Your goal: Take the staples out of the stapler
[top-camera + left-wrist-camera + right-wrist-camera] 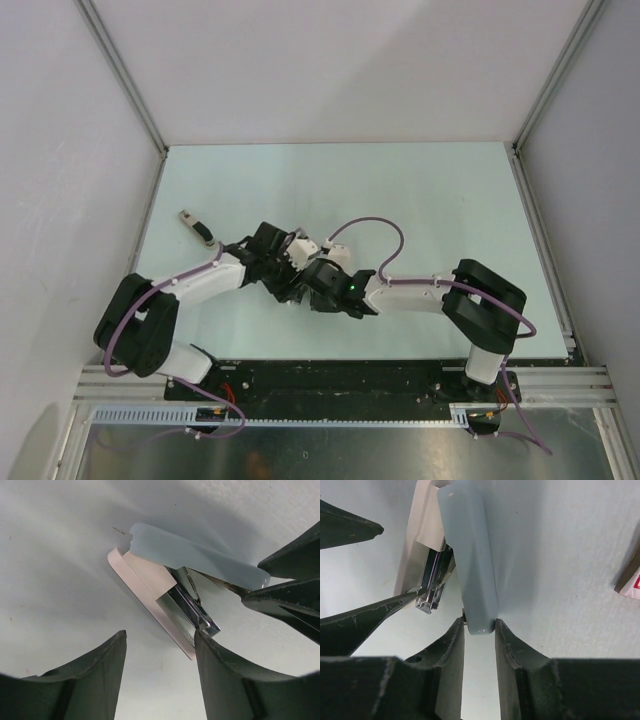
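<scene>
while the left gripper (160, 647) sits with its black jaws apart, one jaw against the shiny metal staple channel (189, 606), the pale blue and pinkish-white stapler (470, 555) lies mid-way across the pale green table (400, 200). the right gripper (479, 630) is clamped on the blue lid's tip, probably holding it open to expose the channel. its long axis runs away from that gripper, hinge far, mouth near. staples cannot be made out.

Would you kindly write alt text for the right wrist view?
The right gripper pinches the stapler by the tip of its pale blue lid, swung open above the pale base and metal magazine. The left gripper, open, has one fingertip at the magazine's front end.
</scene>
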### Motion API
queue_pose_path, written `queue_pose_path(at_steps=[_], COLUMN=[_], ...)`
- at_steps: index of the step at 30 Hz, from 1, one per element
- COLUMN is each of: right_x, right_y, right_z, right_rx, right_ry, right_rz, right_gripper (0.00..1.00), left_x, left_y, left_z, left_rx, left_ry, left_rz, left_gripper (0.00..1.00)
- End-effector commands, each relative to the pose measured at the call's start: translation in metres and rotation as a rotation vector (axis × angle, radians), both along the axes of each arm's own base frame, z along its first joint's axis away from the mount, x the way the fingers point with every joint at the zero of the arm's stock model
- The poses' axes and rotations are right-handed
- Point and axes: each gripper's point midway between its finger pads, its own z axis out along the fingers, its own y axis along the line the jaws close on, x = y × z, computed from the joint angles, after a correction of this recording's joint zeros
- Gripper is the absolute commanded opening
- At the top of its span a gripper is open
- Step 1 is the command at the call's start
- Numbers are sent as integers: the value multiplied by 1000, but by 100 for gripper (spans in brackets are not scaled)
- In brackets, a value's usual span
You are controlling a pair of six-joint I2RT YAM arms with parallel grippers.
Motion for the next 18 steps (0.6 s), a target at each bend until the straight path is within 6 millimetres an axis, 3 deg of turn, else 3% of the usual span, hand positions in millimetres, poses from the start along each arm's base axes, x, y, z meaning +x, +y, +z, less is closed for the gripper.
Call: queue_pose_path(at_steps=[1, 12, 14, 18], right_x=[-10, -11, -12, -17], right_y=[34, 33, 37, 45], right_z=[38, 33, 34, 34], right_rx=[138, 134, 150, 177], right_ry=[-55, -31, -29, -28], right_rz=[153, 246, 274, 349], right_gripper=[0, 0, 0, 0], left_x=[-6, -22, -25, -30], left_y=[36, 49, 51, 55], left_z=[-25, -29, -30, -34], left_rx=[173, 200, 207, 226], left_ry=[-12, -26, -28, -26], left_rz=[3, -49, -55, -72], left_gripper=[60, 42, 45, 60])
